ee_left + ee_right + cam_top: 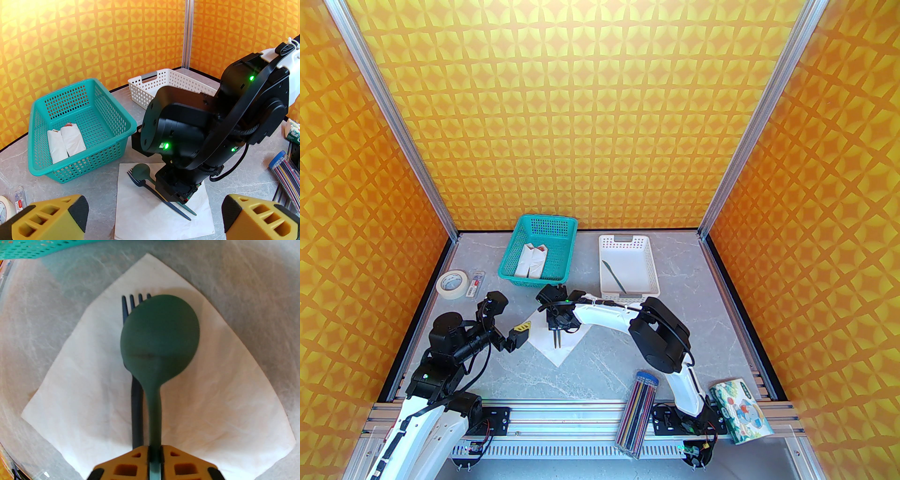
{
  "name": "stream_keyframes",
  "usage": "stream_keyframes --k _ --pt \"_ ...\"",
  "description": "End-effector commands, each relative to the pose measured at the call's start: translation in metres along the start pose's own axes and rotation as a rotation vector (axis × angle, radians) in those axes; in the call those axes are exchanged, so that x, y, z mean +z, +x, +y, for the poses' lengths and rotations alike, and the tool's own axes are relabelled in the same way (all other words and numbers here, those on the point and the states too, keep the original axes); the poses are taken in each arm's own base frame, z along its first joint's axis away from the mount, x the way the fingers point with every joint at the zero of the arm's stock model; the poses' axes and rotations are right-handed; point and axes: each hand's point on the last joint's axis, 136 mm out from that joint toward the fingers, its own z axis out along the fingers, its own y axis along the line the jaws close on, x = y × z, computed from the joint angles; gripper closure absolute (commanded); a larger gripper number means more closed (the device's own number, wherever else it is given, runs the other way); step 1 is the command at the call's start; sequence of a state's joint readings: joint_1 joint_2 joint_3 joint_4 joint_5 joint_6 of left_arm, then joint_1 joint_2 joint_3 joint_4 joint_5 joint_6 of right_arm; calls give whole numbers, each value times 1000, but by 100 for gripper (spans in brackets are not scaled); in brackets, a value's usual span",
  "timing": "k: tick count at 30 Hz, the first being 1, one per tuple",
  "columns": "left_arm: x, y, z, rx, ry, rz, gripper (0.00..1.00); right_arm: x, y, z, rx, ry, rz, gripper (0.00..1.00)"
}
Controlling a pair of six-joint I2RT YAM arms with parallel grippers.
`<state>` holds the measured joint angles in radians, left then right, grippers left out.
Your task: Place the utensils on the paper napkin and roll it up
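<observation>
Both arms are bending inward.
The left gripper [154,212] is hovering, jaws spread wide; the right gripper [154,451] is pointing downward, pinching the spoon [159,338] handle between its fingers.

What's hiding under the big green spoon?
A fork, lying on the white napkin. Its prong tips peek out past the spoon, and its handle shows beside the spoon's handle. The fork's middle is covered by the bowl, so it cannot be seen.
</observation>
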<state>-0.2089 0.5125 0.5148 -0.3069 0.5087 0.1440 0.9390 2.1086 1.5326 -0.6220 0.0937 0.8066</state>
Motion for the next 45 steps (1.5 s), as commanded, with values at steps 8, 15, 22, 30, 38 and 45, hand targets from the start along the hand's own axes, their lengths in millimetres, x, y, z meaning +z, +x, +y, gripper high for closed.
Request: stream_keyframes --k 8,15,22,30,38,45 --pt "0 1 -4 13 23 7 1 -3 -8 2 -7 -13 -13 80" --pt "0 1 -4 13 23 9 1 -25 -16 -2 -24 1 -55 78" --pt "0 1 -4 13 22 7 1 -68 -30 1 -52 -43 -112 73" --pt "-1 -1 -5 23 21 0 1 -138 -65 -42 -62 4 -227 67" --pt "-7 -28 -4 20 12 -59 1 -175 -109 -120 14 51 -269 64" --pt "-9 -50 -2 -74 14 -100 1 -159 -142 -181 52 131 -201 63"
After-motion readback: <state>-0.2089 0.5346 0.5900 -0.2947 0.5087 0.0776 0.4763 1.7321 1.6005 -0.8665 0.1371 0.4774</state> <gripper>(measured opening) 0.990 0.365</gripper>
